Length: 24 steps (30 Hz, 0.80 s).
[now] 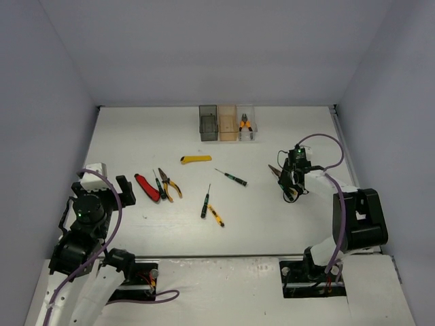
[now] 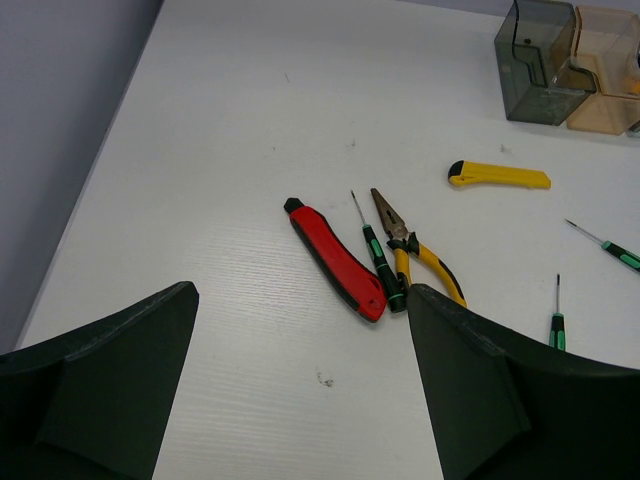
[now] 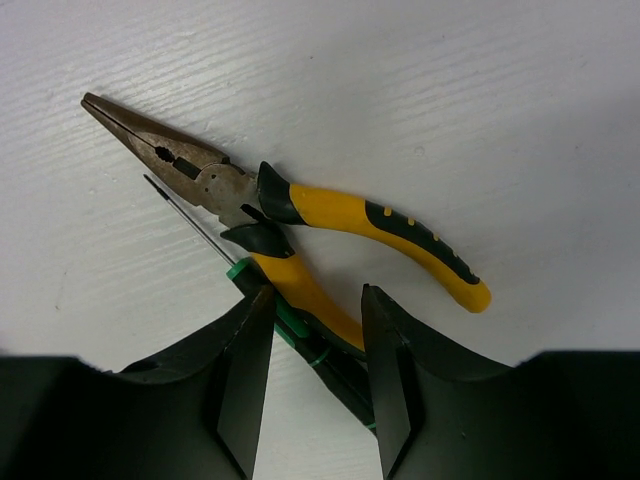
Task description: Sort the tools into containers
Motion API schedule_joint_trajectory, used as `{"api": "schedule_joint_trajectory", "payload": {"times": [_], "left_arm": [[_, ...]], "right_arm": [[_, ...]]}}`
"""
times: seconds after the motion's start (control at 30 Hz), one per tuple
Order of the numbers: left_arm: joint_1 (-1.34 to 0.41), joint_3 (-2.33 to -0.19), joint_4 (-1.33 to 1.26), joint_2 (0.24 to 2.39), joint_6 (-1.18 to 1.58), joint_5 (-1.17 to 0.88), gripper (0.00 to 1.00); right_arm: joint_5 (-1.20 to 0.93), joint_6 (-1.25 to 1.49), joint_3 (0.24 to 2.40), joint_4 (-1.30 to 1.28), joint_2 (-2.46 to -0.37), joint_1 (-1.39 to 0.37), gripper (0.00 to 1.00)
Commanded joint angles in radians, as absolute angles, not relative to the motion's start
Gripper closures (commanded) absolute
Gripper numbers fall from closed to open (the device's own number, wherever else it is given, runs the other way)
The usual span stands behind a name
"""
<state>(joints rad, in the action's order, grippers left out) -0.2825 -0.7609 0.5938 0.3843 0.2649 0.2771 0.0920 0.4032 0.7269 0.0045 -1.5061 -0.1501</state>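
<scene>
My right gripper (image 3: pixel 316 295) is part open over the lower handle of yellow-handled pliers (image 3: pixel 330 215) together with a black-green screwdriver (image 3: pixel 250 275), low at the table's right side (image 1: pixel 289 185). My left gripper (image 2: pixel 300 290) is open and empty at the left (image 1: pixel 128 190). Just ahead of it lie a red-handled cutter (image 2: pixel 335 260), a black-green screwdriver (image 2: pixel 378 258) and yellow pliers (image 2: pixel 425 262). A yellow utility knife (image 1: pixel 196 159) and three more screwdrivers (image 1: pixel 231 177), (image 1: pixel 204 202), (image 1: pixel 215 215) lie mid-table. The smoky grey (image 1: pixel 208 122), orange (image 1: pixel 228 124) and clear (image 1: pixel 253 132) bins stand at the back.
Orange-handled pliers (image 1: pixel 245 125) lie in the clear bin. Grey walls enclose the table on the left, back and right. The two arm bases stand at the near edge.
</scene>
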Motion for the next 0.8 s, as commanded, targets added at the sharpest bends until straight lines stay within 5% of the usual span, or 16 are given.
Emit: {"api": "schedule_joint_trajectory", "payload": {"times": [0.0,0.27,0.53,0.77], "left_arm": [[-0.288,-0.775,0.535,0.408,0.256,0.27,0.18],[-0.288,-0.775,0.535,0.41,0.256,0.268,0.18],[-0.288,-0.775,0.535,0.414,0.255,0.272,0.18],[-0.288,-0.772,0.536,0.41,0.252,0.28,0.18]], "right_arm": [[0.068,0.426,0.727,0.005,-1.536,-0.146,0.63],[0.097,0.432,0.776,0.005,-1.592,-0.147,0.76],[0.109,0.453,0.871,0.019,-1.693,-0.159,1.0],[0.144,0.417,1.002,0.02,-1.753,-0.2,1.0]]}}
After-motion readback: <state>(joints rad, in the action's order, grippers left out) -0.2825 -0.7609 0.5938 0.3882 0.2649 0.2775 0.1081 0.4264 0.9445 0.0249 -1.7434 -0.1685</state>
